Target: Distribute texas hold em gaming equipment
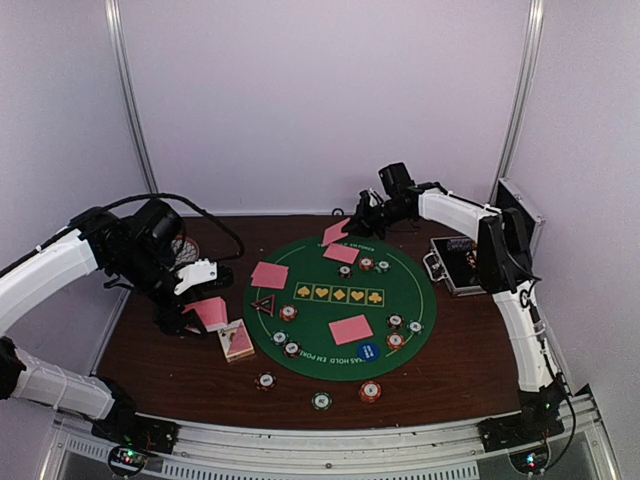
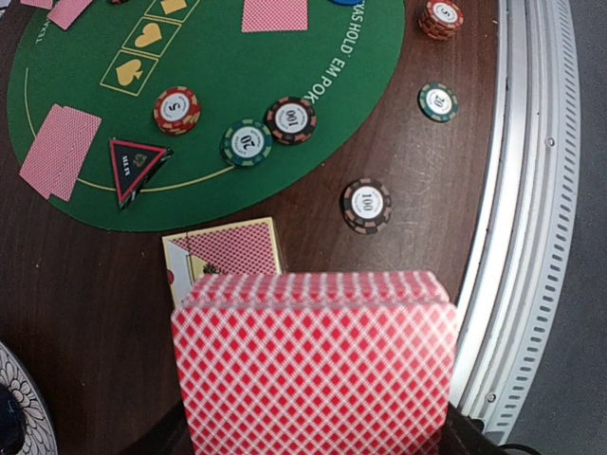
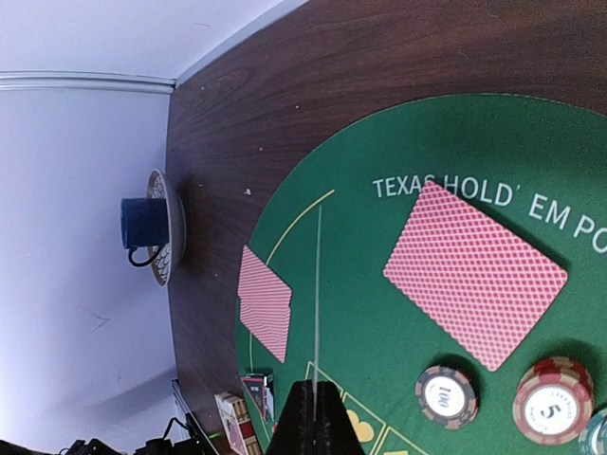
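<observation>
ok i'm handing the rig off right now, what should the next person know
left pincer: shut on the deck, held above the card box
right pincer: shut on a single card over the far edge of the green mat
done: face-down far card, left pair and near card on the mat, chips around them
left: set down the held card, probably deal more; three chips lie off the mat near the front
</observation>
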You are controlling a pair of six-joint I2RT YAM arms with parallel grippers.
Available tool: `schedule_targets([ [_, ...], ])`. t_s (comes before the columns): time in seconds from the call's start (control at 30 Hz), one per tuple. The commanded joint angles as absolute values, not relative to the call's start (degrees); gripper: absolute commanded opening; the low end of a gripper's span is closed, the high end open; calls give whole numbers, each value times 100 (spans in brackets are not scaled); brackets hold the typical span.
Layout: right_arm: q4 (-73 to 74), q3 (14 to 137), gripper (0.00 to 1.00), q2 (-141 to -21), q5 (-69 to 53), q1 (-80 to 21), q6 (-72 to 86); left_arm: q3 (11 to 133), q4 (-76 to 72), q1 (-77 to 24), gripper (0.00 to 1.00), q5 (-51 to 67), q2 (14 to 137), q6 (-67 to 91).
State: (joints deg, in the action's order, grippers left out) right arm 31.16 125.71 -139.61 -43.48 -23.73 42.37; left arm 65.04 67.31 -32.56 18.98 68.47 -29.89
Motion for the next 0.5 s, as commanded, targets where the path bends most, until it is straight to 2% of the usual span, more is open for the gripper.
schedule_targets([
  [0.0, 3338, 13204, 0, -14462, -4183, -2295, 4253, 6535, 6553, -3226, 0, 1964, 6834, -3023],
  [0.27, 3385, 13448, 4, -14897, -3919, -2237, 4232, 6495, 6514, -3225, 0, 1974, 6811, -3041],
  [0.37, 3556, 13535, 14, -14898, -3720, -2224, 4087, 6495, 6516, -3225, 0, 2005, 6826, -3032],
  [0.47, 3708, 13619, 33, -14829, -3537, -2216, 3929, 6495, 6514, -3226, 0, 2003, 6816, -3017],
])
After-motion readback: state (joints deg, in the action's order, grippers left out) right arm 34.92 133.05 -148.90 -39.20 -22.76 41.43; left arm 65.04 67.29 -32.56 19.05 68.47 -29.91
